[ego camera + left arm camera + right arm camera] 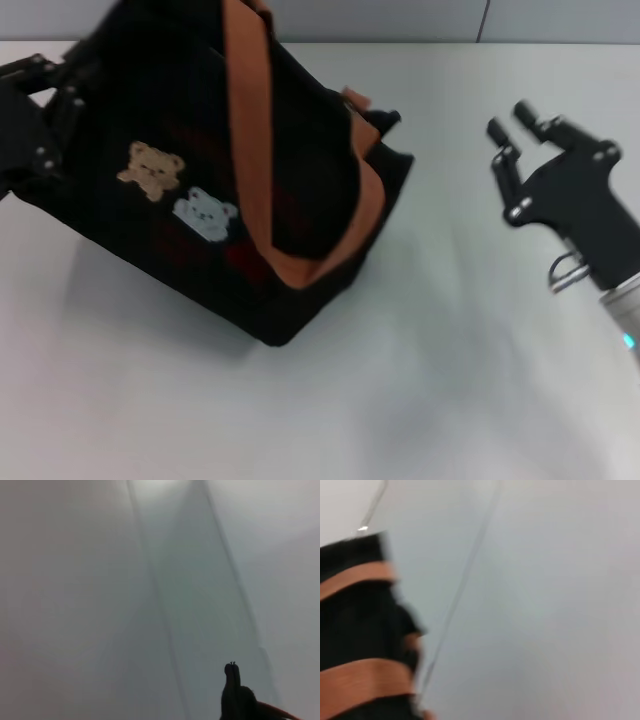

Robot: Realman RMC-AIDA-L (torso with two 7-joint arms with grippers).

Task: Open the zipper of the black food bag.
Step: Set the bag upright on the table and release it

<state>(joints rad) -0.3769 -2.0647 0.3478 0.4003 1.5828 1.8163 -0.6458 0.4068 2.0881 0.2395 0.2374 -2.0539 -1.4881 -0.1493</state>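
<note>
Head view shows the black food bag (250, 180) standing on the white surface (420, 380) toward the robot's left, turned at an angle so that one corner points toward the camera. On its near side sit a small tan bear patch (150, 168) and a white patch (206, 214) just beside it. An orange-brown strap handle (250, 110) runs down from the top of the bag and loops along its lower right edge; a second strap (360, 112) shows at the far right corner. The top right of the bag gapes a little, but the zipper and its pull tab cannot be made out.

The left gripper (45, 110) is pressed against the bag's left end, at the far left of the view; whether its fingers are closed on the fabric cannot be told. The right gripper (508, 128) hangs over the bare surface well apart from the bag, on the right, with its fingers nearly closed and holding nothing.

The right wrist view shows part of the bag (355, 615) with two orange-brown bands across the black fabric. The left wrist view shows mostly pale wall, with a dark, narrow shape at its edge that cannot be identified.
</note>
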